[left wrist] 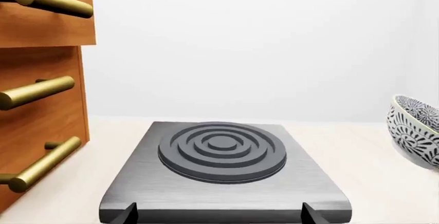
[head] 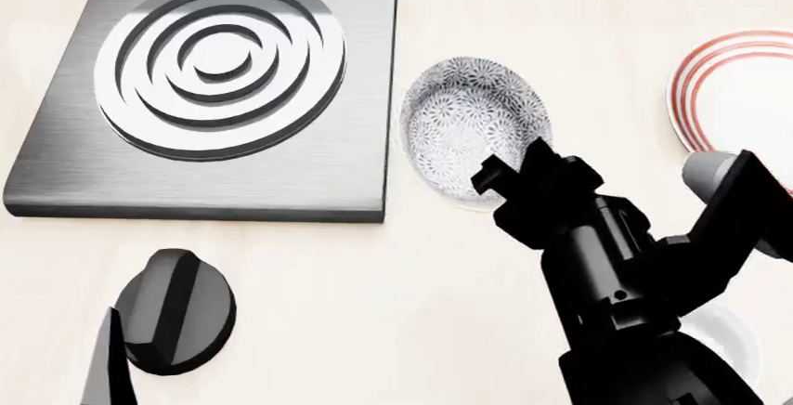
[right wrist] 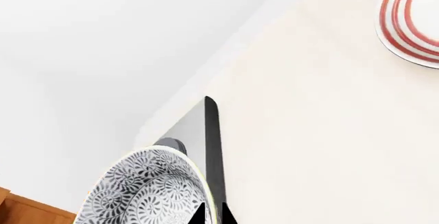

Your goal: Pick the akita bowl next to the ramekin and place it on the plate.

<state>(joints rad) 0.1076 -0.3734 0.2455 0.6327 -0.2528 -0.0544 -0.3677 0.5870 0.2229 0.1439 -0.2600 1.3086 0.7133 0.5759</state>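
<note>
We see the akita bowl [head: 469,126], grey-and-white floral speckle, tilted in the air above the pale bench [head: 371,284] just right of the hob [head: 211,89], plate [head: 731,89] far right, right pincer [head: 526,177] gripping its near rim, left pincer's grip state unclear.

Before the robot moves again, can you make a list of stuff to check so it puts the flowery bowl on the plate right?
1. Bowl found: ok. The akita bowl hangs tilted above the counter beside the stove plate.
2. Right gripper at the bowl: ok. It sits at the bowl's near rim.
3. Bowl gripped: ok. The right wrist view shows the fingertips at the rim, and the bowl hangs from them.
4. Plate free: cannot tell. Its visible part is bare, the rest runs out of view.
5. Ramekin nearby: cannot tell. The arm hides most of it.
6. Left gripper out of the way: ok. It faces the stove.
</note>
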